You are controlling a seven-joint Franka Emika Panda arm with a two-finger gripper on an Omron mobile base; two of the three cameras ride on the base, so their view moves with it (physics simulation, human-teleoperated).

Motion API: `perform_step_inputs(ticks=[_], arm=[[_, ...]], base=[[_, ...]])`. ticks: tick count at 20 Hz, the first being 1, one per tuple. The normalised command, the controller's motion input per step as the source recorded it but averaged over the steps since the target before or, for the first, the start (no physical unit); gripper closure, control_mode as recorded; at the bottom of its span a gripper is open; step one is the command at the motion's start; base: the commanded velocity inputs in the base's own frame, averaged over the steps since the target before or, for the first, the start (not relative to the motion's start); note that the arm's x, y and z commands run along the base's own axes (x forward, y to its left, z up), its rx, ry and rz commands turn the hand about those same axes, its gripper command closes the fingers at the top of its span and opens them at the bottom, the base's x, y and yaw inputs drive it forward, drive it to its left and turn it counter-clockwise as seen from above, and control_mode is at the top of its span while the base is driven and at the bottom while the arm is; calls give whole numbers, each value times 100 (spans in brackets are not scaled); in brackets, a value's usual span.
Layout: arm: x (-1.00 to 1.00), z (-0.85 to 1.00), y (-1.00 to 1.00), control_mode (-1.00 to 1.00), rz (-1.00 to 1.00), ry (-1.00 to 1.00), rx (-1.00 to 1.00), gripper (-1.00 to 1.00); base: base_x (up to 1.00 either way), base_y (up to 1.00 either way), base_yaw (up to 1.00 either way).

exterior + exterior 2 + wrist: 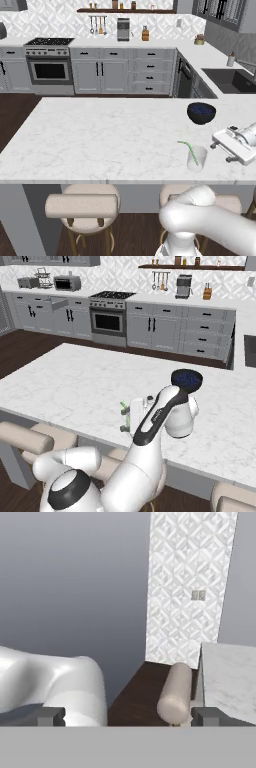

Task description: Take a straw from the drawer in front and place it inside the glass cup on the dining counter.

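The glass cup [196, 158] stands on the dining counter [100, 135] near its front edge. The thin green straw [187, 147] rests inside it, with its bent top leaning left over the rim. My gripper [222, 151] hovers just right of the cup, turned sideways and open, with nothing between its fingers. In the right base view the gripper [123, 420] is partly covered by the arm, and a bit of the straw [123, 405] shows beside it. In the hand view the fingertips [50, 716] stand wide apart. A drawer [59, 303] is pulled out in the far cabinets.
A dark blue bowl [201, 112] sits on the counter behind the cup. Padded stools [85, 205] stand under the front edge. The oven [50, 70] and grey cabinets line the back wall, and a sink [230, 80] lies at the right.
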Motion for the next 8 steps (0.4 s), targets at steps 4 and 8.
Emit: perform_step_inputs(ticks=[4,8], arm=[[-27,7,5,-100,0,0,0,-100],[-20,25,0,-100,0,0,0,-100]], base=[[0,0,0],[0,0,0]])
